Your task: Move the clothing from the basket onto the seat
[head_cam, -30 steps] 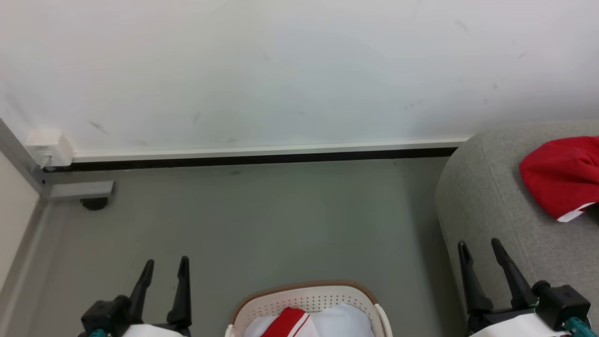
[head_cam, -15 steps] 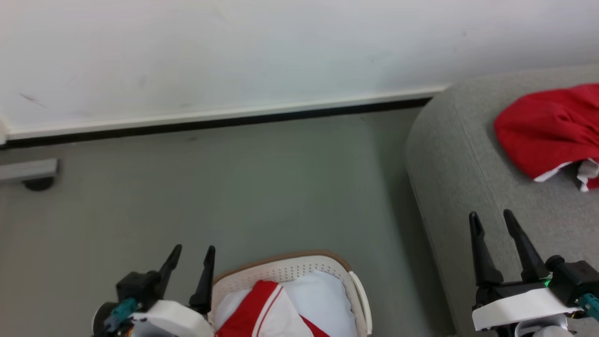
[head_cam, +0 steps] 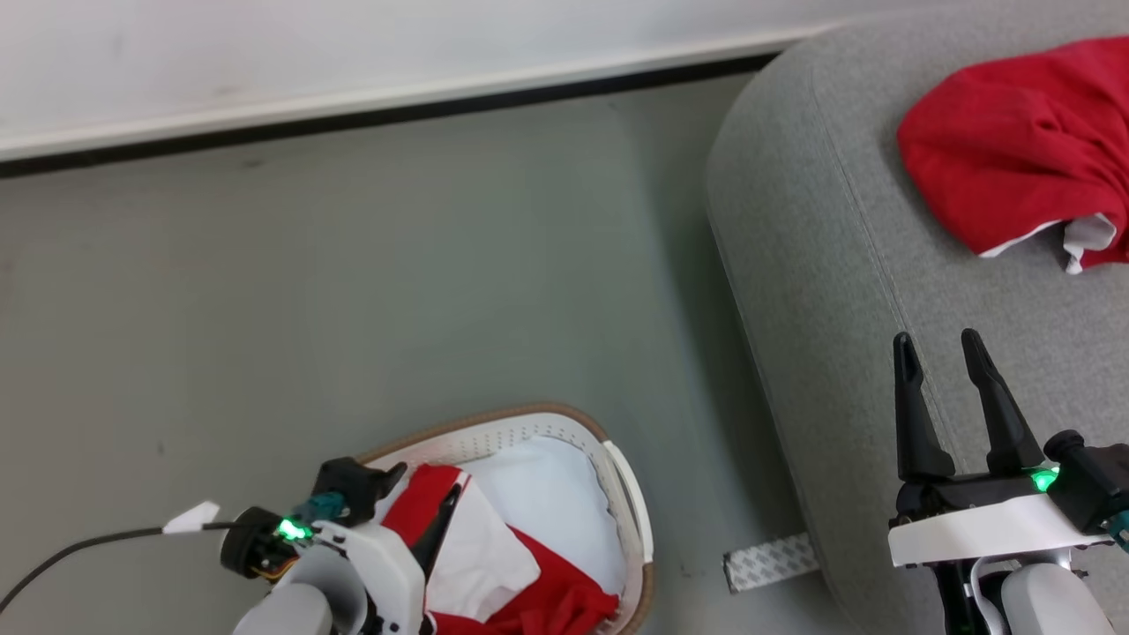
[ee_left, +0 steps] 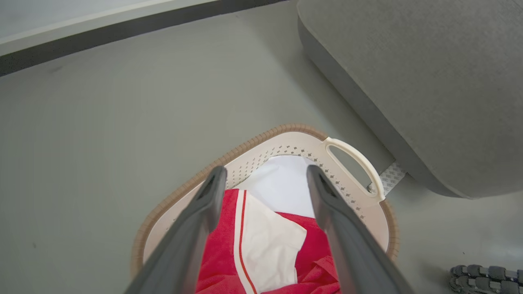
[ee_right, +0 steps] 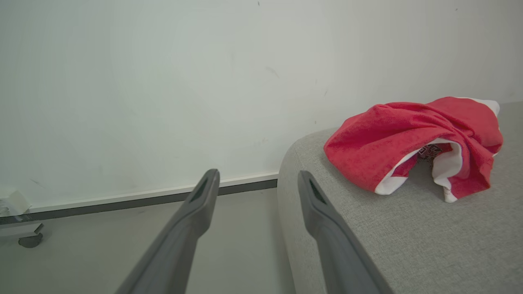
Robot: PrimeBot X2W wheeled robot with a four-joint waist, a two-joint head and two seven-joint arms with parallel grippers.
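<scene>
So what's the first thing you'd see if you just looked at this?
The bright red garment crumpled on the grey seat at the right jumps out first. Next, the cream basket on the floor, with red and white clothing piled inside. The left gripper hangs open right above it.

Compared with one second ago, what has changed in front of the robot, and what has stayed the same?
The head camera turned downward, so the whole picture shifted. The left gripper moved from beside the basket to above the clothing in it, open, holding nothing. Unchanged: the right gripper, open over the edge of the seat; the red garment lying on it.
</scene>
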